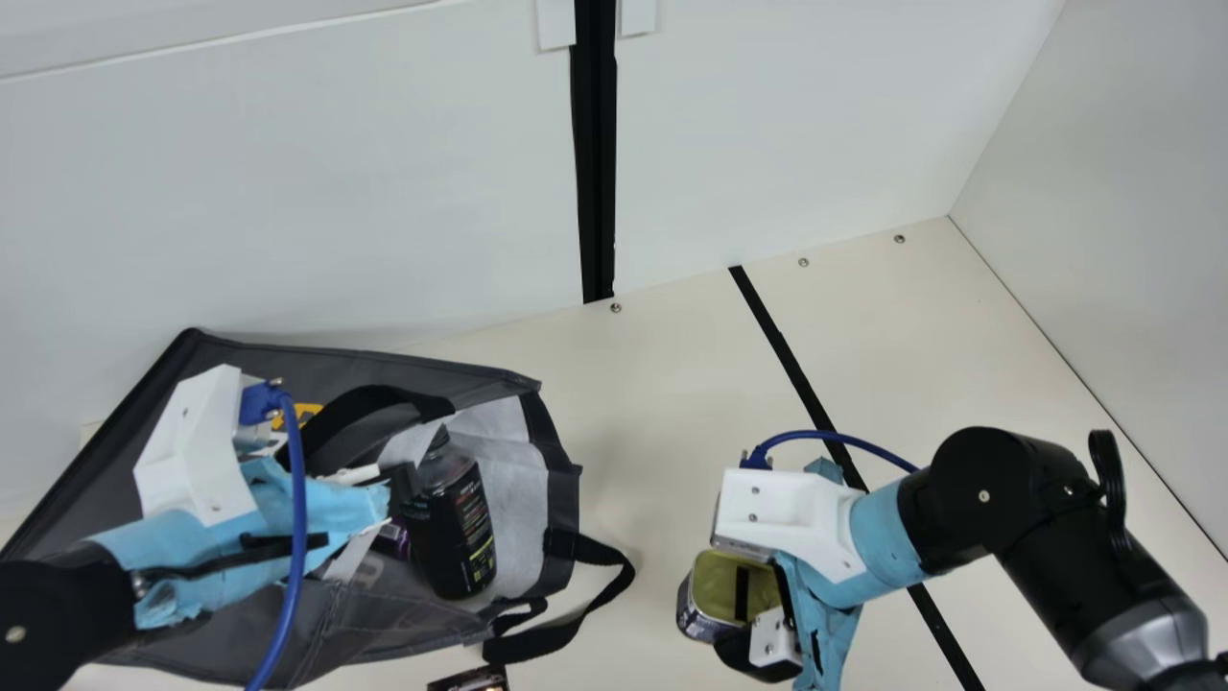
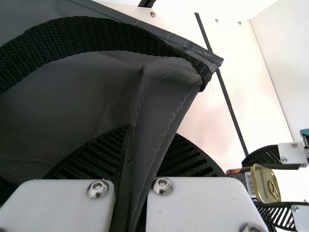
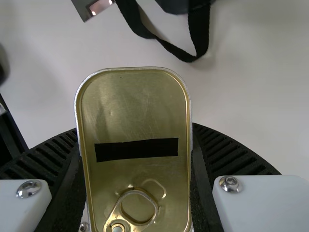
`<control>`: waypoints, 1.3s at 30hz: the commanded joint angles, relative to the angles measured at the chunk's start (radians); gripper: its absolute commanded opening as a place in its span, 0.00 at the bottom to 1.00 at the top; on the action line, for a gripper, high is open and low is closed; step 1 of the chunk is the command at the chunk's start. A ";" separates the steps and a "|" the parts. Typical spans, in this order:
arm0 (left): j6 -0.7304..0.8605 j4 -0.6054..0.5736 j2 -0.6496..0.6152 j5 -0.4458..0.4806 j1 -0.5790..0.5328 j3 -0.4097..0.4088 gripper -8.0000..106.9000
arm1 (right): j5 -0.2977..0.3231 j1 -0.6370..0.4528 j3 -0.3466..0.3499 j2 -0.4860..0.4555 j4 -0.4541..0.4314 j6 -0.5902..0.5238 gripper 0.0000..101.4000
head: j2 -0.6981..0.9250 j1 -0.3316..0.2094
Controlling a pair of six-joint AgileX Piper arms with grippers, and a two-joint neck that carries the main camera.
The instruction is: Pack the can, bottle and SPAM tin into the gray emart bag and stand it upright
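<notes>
"As the main view takes in both arms, what is the finding on the left gripper?"

"Located at 8 o'clock in that view. Its jaws are clamped on the fabric of the gray emart bag; the left wrist view confirms a fold of the bag between the ribbed fingers."

"Condition of the bag?"

"Lying on its side, spread from 7 to 9 o'clock, mouth facing 3 o'clock. One black strap loops onto the cream table outside the mouth."

"Contents?"

"The bottle is in the mouth, against the pale lining, its neck toward 12 o'clock. Just beside it, at its 9 o'clock side, sits a purple-marked item, mostly hidden; I cannot tell whether that is the can."

"And the right gripper?"

"At 5 o'clock in the main view, outside the bag and well apart from it. Its jaws are clamped on the SPAM tin, one finger to each side."

"Details of the tin?"

"Gold lid turned to the right wrist camera, with a black strip across it and a pull ring lying on it."

"Anything else recorded?"

"A dark printed object at 7 o'clock, cut off by the main view's edge, near the strap. A black line crosses the table from 1 to 5 o'clock."
</notes>
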 commanded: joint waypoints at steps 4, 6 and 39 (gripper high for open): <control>0.000 0.000 0.000 0.000 0.000 0.000 0.00 | 0.000 -0.004 0.016 -0.010 0.091 -0.036 0.00 | -0.001 -0.023; 0.000 0.000 0.000 0.000 0.000 0.000 0.00 | 0.000 -0.006 0.023 -0.012 0.131 -0.052 0.00 | -0.001 -0.023; 0.000 0.000 0.000 0.000 0.000 0.000 0.00 | -0.123 0.085 0.017 0.123 0.527 -0.219 0.00 | -0.001 -0.023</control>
